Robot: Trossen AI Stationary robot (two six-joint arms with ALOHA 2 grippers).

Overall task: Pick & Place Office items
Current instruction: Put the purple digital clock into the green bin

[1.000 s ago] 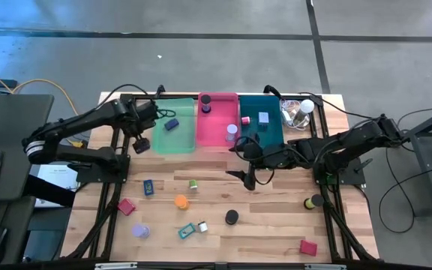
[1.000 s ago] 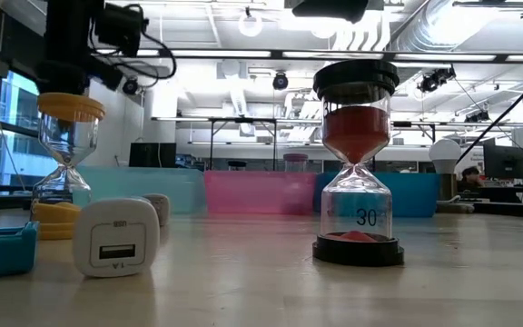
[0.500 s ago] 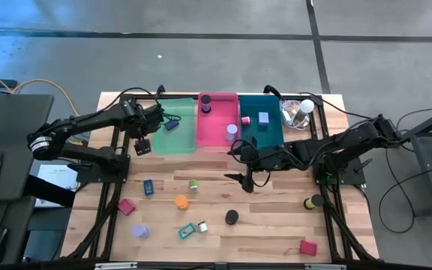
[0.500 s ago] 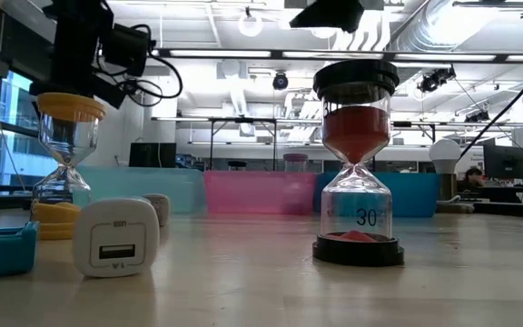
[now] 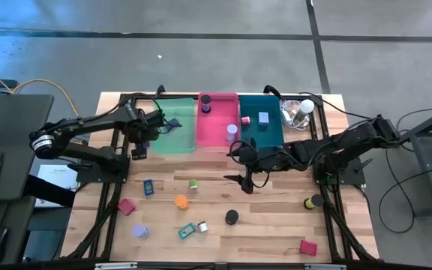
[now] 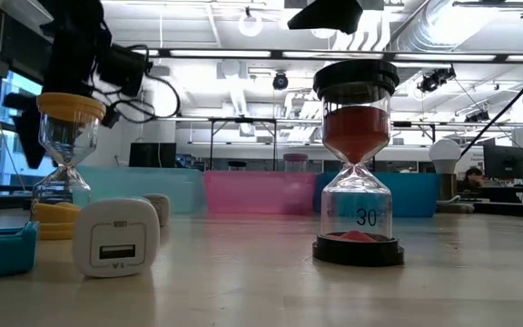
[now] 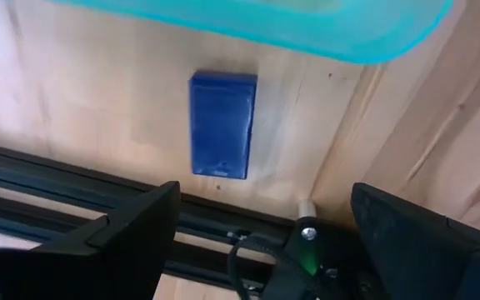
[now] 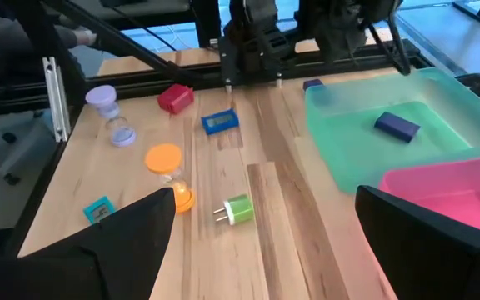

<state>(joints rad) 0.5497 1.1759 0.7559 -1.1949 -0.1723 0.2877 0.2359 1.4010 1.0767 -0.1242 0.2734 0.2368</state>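
Observation:
Office items lie scattered on the wooden table: a blue clip [image 5: 148,187], a green plug [image 5: 193,184], an orange hourglass [image 5: 181,201], a red block [image 5: 127,206] and a black hourglass [image 5: 232,217]. My left gripper [image 5: 137,150] points down, open, just off the green tray's [image 5: 172,141] left end. Below it a blue block [image 7: 222,125] lies flat on the table beside the tray's rim [image 7: 307,33], clear of the fingers. My right gripper [image 5: 247,180] hangs open over the table's middle, with nothing between its fingers.
A pink tray [image 5: 217,135] and a teal tray [image 5: 270,135] stand right of the green one at the far edge, each with small items inside. A black frame rail [image 7: 73,192] runs close beside the blue block. A white light bulb with white cables sits far right.
My left gripper has come down toward the table beside the green tray's left end and has rolled about its own axis, staying open. My right arm has kept still.

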